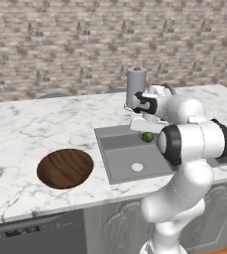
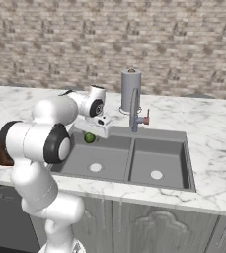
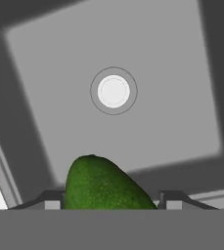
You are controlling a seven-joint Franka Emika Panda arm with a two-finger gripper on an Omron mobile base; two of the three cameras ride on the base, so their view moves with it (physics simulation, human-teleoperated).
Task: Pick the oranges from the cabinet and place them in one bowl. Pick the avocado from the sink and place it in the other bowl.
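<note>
The avocado (image 3: 101,183), dark green and oval, sits between my gripper's (image 3: 113,201) fingertips, with a finger close against each side. It hangs above the left basin of the grey sink (image 1: 122,163), whose round drain (image 3: 113,91) lies far below it. From the left base view the avocado (image 1: 147,137) shows just under the hand (image 1: 145,124), near the basin's back wall. From the right it (image 2: 90,137) hangs under the gripper (image 2: 92,131). The dark brown bowl (image 1: 65,167) rests on the counter left of the sink. The oranges are not clearly in view; the cabinet doors show under the sink.
An arched faucet (image 2: 134,109) with a red-marked handle stands behind the sink divider. A grey cylinder (image 1: 136,87) stands behind it by the brick wall. The marble counter (image 1: 21,134) stretches left, with a dishwasher front (image 1: 35,233) below it. The sink's right basin (image 2: 156,158) holds nothing.
</note>
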